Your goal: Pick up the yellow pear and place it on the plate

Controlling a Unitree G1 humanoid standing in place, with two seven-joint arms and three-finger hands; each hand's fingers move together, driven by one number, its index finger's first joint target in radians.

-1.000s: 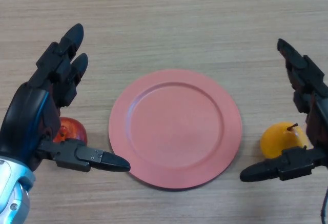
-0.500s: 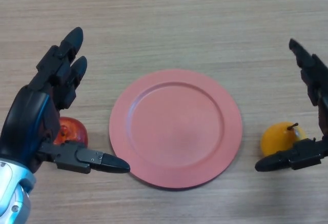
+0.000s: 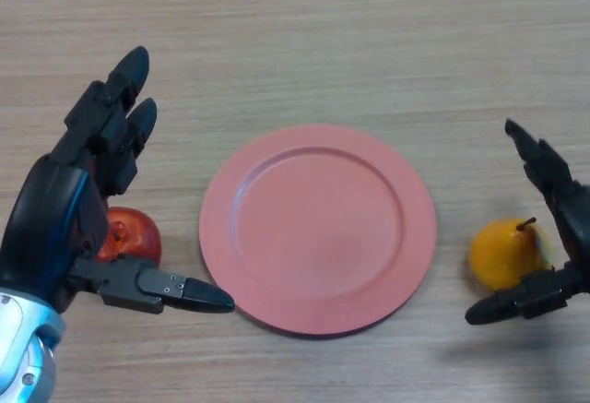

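Note:
The yellow pear (image 3: 503,253) lies on the wooden table, right of the pink plate (image 3: 318,228), with its brown stem pointing up and right. My right hand (image 3: 564,237) sits at the right edge with its fingers spread around the pear, the thumb in front of it and the fingers behind; it does not grip the fruit. My left hand (image 3: 69,223) hangs open at the left, its thumb reaching toward the plate's near-left rim. The plate holds nothing.
A red apple (image 3: 129,235) lies on the table partly under my left hand, just left of the plate. Bare wood stretches across the far side of the table.
My right hand has drawn back toward the right edge and dropped lower, so more of the pear shows. The left hand, the plate and the apple stay where they were.

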